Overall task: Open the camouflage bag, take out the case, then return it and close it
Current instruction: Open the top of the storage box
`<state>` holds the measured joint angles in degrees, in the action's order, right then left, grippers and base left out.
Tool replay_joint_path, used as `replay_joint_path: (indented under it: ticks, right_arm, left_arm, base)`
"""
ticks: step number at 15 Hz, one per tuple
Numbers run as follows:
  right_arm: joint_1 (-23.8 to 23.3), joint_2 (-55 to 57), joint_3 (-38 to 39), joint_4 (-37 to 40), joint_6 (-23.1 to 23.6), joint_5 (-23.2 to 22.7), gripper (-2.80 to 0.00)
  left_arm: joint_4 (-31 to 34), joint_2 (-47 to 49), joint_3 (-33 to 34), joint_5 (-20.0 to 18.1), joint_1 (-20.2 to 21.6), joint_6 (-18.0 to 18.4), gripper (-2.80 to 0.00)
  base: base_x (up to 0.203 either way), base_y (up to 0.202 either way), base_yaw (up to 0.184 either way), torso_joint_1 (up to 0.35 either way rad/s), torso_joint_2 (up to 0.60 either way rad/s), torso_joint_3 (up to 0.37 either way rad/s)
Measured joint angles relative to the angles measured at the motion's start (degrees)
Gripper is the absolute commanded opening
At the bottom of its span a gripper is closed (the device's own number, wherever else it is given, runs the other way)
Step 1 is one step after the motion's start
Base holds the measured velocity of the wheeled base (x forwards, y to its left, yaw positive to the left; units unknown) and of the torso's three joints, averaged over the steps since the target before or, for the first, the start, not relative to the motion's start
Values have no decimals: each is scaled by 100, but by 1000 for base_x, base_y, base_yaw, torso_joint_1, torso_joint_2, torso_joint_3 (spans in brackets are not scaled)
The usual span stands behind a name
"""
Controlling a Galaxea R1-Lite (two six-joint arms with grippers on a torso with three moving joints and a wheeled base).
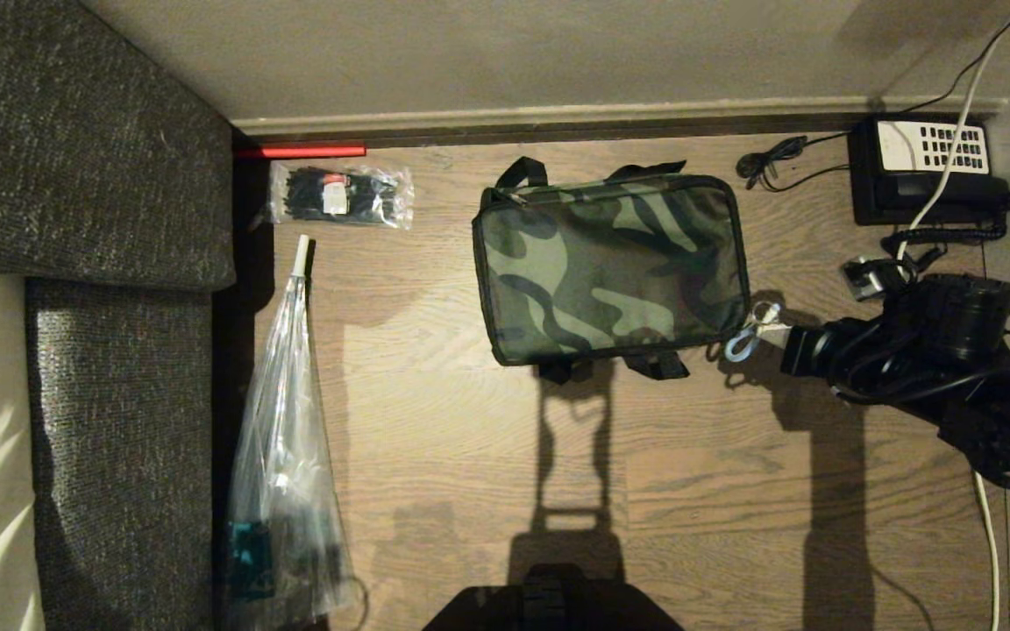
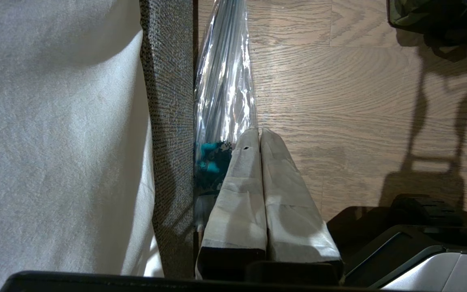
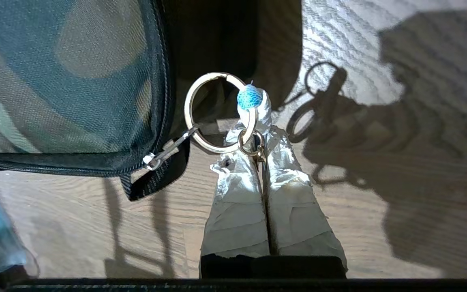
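Two taped fingers of the right end effector are clenched on the key ring that hangs from the zipper pull, at the near right corner of the camouflage bag. That ring is likely the best hold: stiff metal, easy to pinch. The bag lies zipped on the wooden floor; being soft fabric, it may drag along. The left end effector hangs clenched, empty, beside the sofa.
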<state>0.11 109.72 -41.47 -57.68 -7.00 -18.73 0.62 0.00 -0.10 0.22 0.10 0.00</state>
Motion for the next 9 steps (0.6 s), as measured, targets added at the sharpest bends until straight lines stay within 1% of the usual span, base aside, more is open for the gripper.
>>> replay_joint_path:
  ticks: [4, 9]
  right_arm:
    - [-54, 20, -61, -14, 44, -271, -280]
    - [-93, 126, -239, -16, 46, -290, -280]
  left_arm:
    - [1, 0, 0, 1, 0, 0, -280]
    - [-2, 0, 0, 2, 0, 0, -280]
  base:
    - [0, 0, 0, 0, 0, 0]
    - [0, 0, 0, 0, 0, 0]
